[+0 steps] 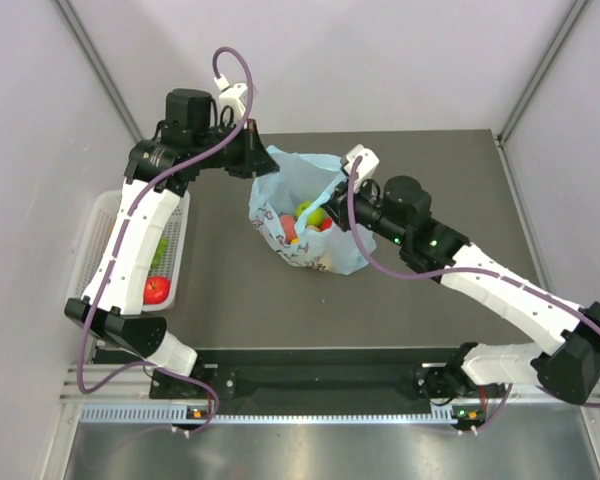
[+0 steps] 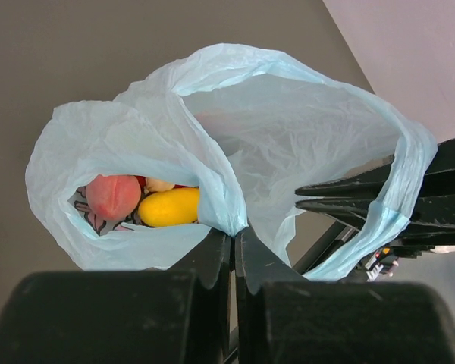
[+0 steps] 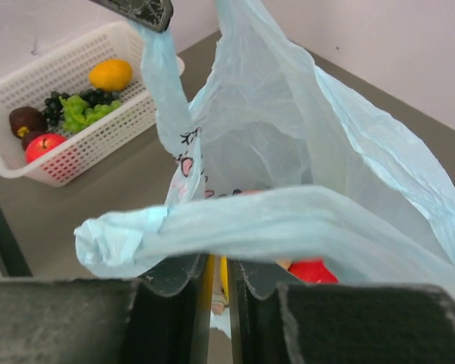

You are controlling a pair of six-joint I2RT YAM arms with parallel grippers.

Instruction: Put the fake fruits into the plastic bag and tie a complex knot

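Gripping the plastic bag (image 2: 288, 129) is left hand (image 2: 233, 239), with right hand (image 3: 218, 269) through its handle loop; left wrist view shows peach (image 2: 112, 196) and mango (image 2: 169, 207) inside, right wrist view the basket (image 3: 98, 144).

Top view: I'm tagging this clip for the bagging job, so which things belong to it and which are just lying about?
Job in hand: plastic bag; peach and mango inside it; orange, green grapes, plum and red apple, not yet bagged; left pincer and right pincer, both at the bag.
Just lying about: white mesh basket, table, purple cables.
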